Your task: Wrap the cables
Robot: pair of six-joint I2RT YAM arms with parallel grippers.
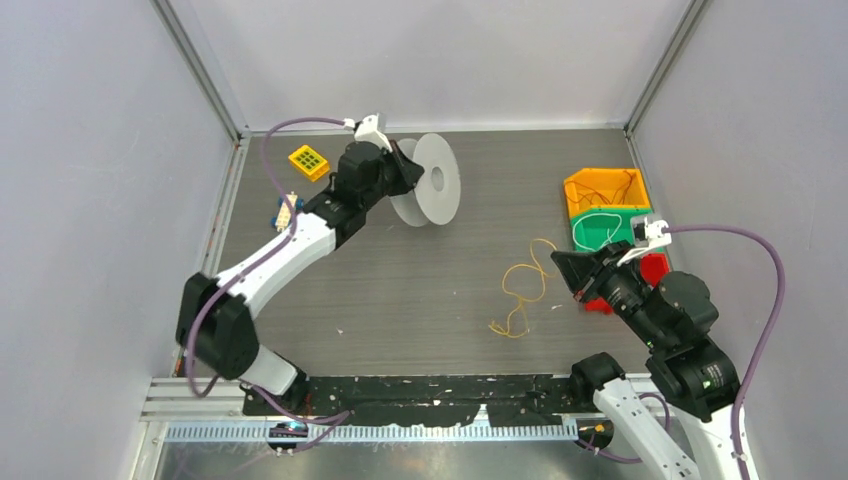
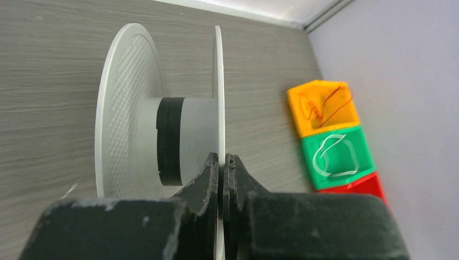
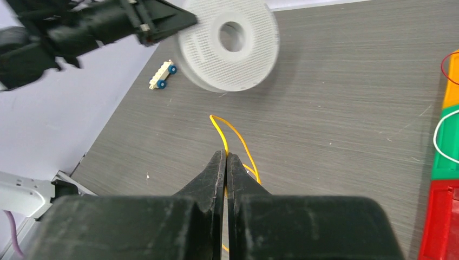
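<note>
**Both jaws shut: left on the spool rim, right over the loose wire**

Jaws of the right gripper (image 3: 225, 157) are pressed together, tips high over the table (image 1: 420, 300). The yellow-orange cable (image 3: 214, 117) comes out from behind those tips. Whether it is pinched or merely lies beneath them cannot be told. The left gripper (image 2: 222, 160) is clamped on the thin edge of the white spool's (image 1: 430, 180) right-hand flange.

At the near edge, a black strip (image 1: 430, 385) runs between the two arm bases. Beyond it the grey tabletop lies bare as far as the cable, and wide open ground stretches left of the cable towards the left arm.

The cable rests right of centre in a few slack loops, just left of the right gripper. Its long axis runs diagonally: the near end points towards the near left, the far end towards the far right and the bins. It is well apart from the spool.

Along the right wall stands a row of three bins, close behind the right gripper. The red bin (image 1: 655, 268) is nearest and partly hidden by the wrist. The green bin (image 1: 583, 232) holds a white wire loop, and the yellow bin (image 1: 605, 178), the farthest, holds a red wire.

The spool hangs in the left gripper above the table at the far middle, its axis lying across the table. At the far left, by the wall rail, sit a small white toy car with blue wheels (image 3: 163, 76) and a yellow grid block (image 1: 309, 161), both beside the left forearm.
</note>
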